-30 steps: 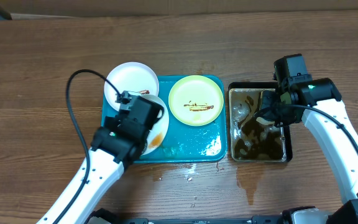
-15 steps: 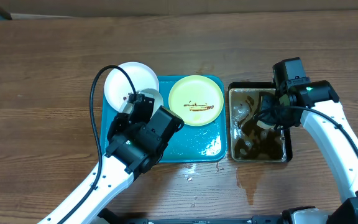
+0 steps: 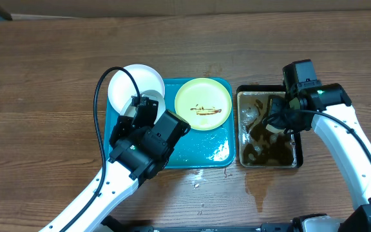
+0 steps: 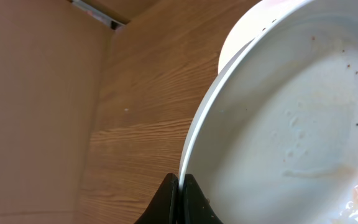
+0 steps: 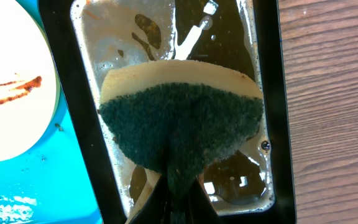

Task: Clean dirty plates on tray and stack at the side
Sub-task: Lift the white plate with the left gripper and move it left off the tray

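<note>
Three plates at one teal tray (image 3: 198, 153), one black pan (image 3: 300, 151) at its 3 o'clock.
Left gripper (image 4: 180, 186) is clamping a white plate (image 4: 291, 124) by its rim at the tray's 9 o'clock, its arm hiding most of it overhead. Another white plate (image 3: 136, 82) is sitting at 10 o'clock and a sauce-streaked yellow-green plate (image 3: 203, 104) at 1. Right gripper (image 5: 174, 190) is pinching a green-faced sponge (image 5: 179, 124) over the pan's brown water.

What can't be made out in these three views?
- Left wrist: the held white plate runs off the right and bottom edges; any dirt past them is unseen.
- Overhead: the left arm covers most of that plate.
- Right wrist: the sponge hides much of the pan floor; the left edge cuts the yellow-green plate.
</note>
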